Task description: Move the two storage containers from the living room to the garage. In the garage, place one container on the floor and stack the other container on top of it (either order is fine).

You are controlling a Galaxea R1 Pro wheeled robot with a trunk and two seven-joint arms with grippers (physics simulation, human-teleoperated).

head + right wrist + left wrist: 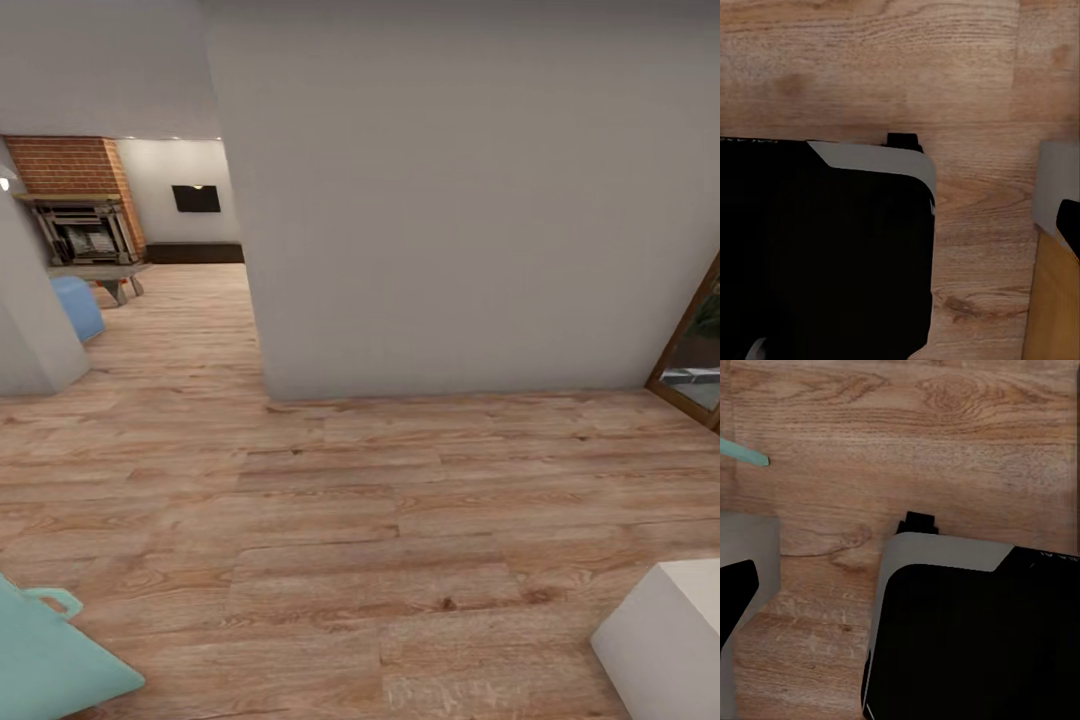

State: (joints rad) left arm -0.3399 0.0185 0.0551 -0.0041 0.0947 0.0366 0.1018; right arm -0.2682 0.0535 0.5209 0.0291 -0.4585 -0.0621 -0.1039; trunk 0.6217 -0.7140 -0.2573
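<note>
Location: a passage floored in light wood planks (330, 520), recorded from the head view. A broad grey-white wall (470, 200) is presented straight ahead, its corner met by the plank floor.

Beyond the wall's left edge, the living room (170, 230) is seen through an opening. Entered there: a brick fireplace (75, 200) with a dark grate, a black wall TV (196, 198) on the far wall, a blue seat (78, 305) near the fireplace, and a low grey table (105, 275) just beside it.

At the right edge of the head view, a wood-framed glass door (695, 350) is noted. At the lower left corner, a pale teal object (50, 660) is partly cropped; at the lower right corner, a white block (665, 640) is likewise cropped.

Storage containers: none is to be located in these pictures.

Wrist views: plank floor and black-and-grey robot bodywork (975, 630) are recorded. Left claw and right claw: no fingers can be made out, so opening and contents cannot be told.
</note>
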